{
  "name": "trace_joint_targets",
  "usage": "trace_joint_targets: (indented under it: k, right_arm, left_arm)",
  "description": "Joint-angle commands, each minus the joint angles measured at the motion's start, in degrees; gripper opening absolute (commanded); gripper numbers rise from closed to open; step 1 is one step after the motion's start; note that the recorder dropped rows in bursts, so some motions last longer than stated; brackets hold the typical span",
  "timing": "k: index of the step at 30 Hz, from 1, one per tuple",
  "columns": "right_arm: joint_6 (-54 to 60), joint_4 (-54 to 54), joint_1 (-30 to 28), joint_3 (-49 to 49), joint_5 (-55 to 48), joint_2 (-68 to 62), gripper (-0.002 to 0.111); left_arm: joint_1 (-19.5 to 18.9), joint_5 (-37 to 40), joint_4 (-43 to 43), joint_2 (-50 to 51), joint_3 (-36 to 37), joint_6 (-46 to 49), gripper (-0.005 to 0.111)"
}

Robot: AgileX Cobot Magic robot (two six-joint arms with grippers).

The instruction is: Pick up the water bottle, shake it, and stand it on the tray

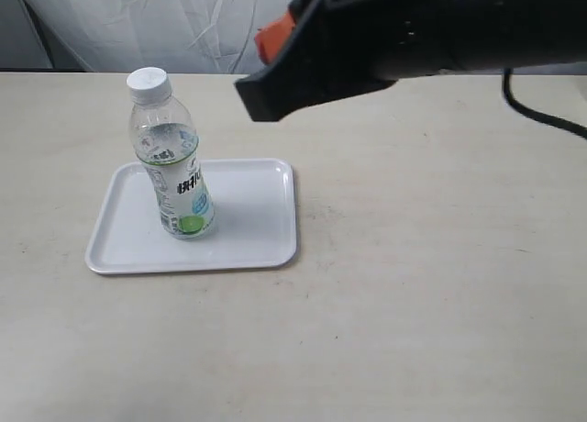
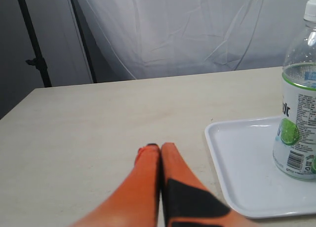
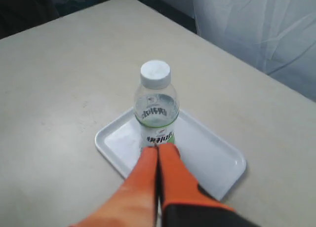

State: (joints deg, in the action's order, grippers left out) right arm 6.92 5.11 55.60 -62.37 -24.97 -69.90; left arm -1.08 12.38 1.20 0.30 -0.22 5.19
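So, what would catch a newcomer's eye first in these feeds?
The water bottle standing upright on the white tray, left of centre in the exterior view. Then the dark right arm looming across that view's top, the right gripper shut and empty. The left gripper is shut too.

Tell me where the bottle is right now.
In the exterior view the bottle stands upright on the left half of the tray, on the left side of the table.
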Motion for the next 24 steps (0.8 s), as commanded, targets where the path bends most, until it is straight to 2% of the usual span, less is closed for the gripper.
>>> trace_joint_targets:
  k: [1,5,11,13,15,18,21,24]
  right_arm:
    - [-4.2,-2.4,-0.2,0.4,-4.6,5.7,-0.001]
    - [-12.1,-14.4,-0.2,0.4,-7.4,10.2,-0.001]
    - [-46.8,-43.4,-0.3,0.4,-20.3,17.3,-0.001]
    - [-48.6,-48.5,-2.7,0.5,-21.4,19.4,-0.001]
    - [-45.2,-48.5,-8.2,1.3,-17.1,22.2,-0.001]
    - [-39.9,-44.5,-19.5,4.2,-7.4,26.0,-0.001]
    - [-36.8,-37.3,-32.5,8.7,0.3,30.1,-0.001]
    - [-33.9,-28.1,-45.2,15.0,3.4,35.2,-0.001]
  left_arm:
    - [0.0,-0.5,-0.1,-0.3,0.2,0.0,0.0]
    - [0.0,-0.5,-0.1,-0.3,0.2,0.0,0.0]
    - [0.0,-0.5,-0.1,-0.3,0.2,0.0,0.0]
    - [0.0,-0.5,-0.1,-0.3,0.2,0.0,0.0]
    - [0.0,-0.5,-0.1,-0.3,0.2,0.0,0.0]
    - [0.0,-0.5,-0.1,-0.3,0.2,0.0,0.0]
    - [0.0,-0.5,-0.1,-0.3,0.2,0.0,0.0]
    - [0.0,-0.5,-0.1,-0.3,0.2,0.0,0.0]
